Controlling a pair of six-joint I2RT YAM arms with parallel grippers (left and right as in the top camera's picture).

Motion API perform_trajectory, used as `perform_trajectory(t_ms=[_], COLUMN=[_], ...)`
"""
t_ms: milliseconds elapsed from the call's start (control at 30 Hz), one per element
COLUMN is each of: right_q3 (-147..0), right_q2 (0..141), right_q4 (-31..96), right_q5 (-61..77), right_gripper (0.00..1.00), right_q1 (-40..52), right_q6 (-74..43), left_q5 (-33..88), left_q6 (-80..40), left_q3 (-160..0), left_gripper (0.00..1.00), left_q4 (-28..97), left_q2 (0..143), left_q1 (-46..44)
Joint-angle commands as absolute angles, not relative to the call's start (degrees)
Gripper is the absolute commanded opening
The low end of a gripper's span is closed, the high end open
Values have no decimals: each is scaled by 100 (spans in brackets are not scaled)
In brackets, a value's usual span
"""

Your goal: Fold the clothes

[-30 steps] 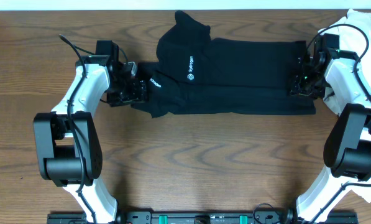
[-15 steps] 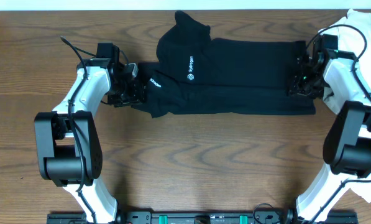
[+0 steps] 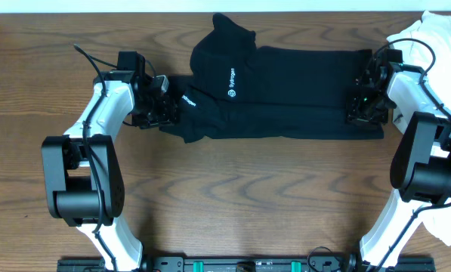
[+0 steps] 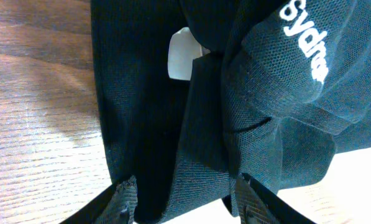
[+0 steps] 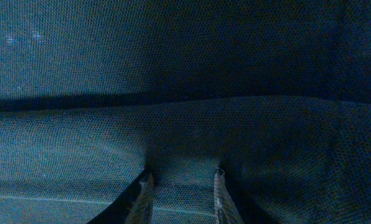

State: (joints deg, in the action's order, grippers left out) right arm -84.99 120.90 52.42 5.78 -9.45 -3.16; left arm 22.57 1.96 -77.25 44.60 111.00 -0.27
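- Well, the black shirt (image 3: 285,91) lies long and flat across the far part of the wooden table (image 3: 225,196). It looks folded once the long way.
- One end of the shirt is at the left arm and the other end is at the right arm. Small white words (image 3: 231,81) show on the bumpy end near the left arm.
- Down at that end, the left pincer (image 3: 165,109) sits right on the cloth. Up close, its two fingers (image 4: 126,200) stand a bit apart with a thick bunch of shirt filling the gap, but it doesn't have hold of the shirt yet. A little white tag (image 4: 184,55) peeks out just past the bunch.
- At the other end, the right pincer (image 3: 361,106) is down on the edge of the shirt. Its fingers (image 5: 141,194) are close together, and the cloth lies flat between them, so it is only pressing on the shirt.
- A pile of white cloth (image 3: 437,34) waits in the far right corner, apart from the job.
- I think the step now is grabbing both ends for the next fold.
- Next, both arms should lift together and bring one end over the other. They need to hold tight and keep the cloth smooth, or the fold could slip and bunch up.
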Motion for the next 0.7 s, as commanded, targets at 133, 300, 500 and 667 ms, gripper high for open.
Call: perform_trajectory(t_ms=[133, 300, 500, 667], right_q3=[-8462, -8462, -8462, -8462], right_q2=[12293, 12293, 12293, 12293], right_q4=[5238, 5249, 5295, 5301], right_q5=[539, 539, 539, 539], right_gripper=[31, 31, 30, 31], right_q1=[-897, -897, -899, -899], right_q6=[-248, -248, -248, -248], left_q5=[2355, 2327, 1181, 679], left_q6=[373, 495, 301, 40], left_q3=[-7677, -7634, -7651, -7826], left_gripper=[44, 6, 6, 6], left_q4=[4464, 4484, 4357, 4316], left_q2=[11124, 11124, 11102, 11037], left_q1=[-10, -8, 34, 338])
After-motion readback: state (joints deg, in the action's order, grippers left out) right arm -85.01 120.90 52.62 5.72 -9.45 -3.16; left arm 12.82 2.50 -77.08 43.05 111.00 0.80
